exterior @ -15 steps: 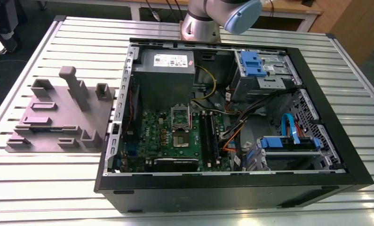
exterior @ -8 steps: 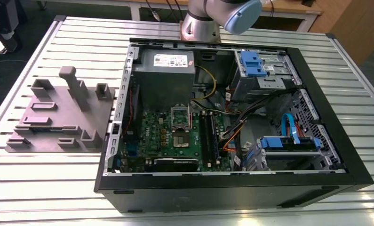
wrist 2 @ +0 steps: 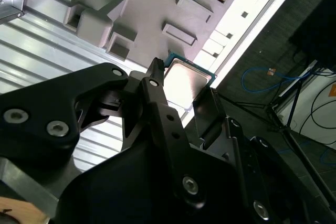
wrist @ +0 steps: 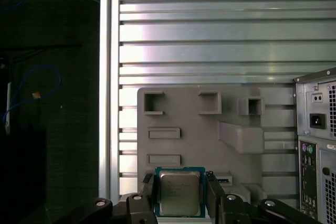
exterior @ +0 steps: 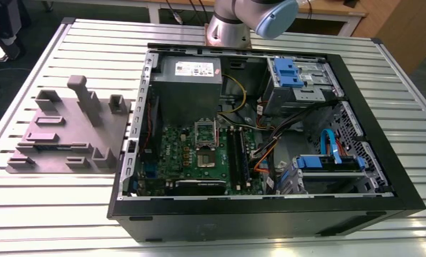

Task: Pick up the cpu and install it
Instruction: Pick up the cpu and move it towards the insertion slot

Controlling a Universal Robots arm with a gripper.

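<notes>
Squarely between the jaws (touching both), the cpu (wrist: 180, 192)

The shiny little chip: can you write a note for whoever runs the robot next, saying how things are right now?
Jaws: shut on the small flat square silver-topped cpu, one on each side, as both wrist views show.
Cpu: held above the grey fixture plate, which lies on the slatted metal table.
Done: the pick-up.
Left: the install. The cpu is not yet on the green motherboard inside the open black computer case.
</notes>
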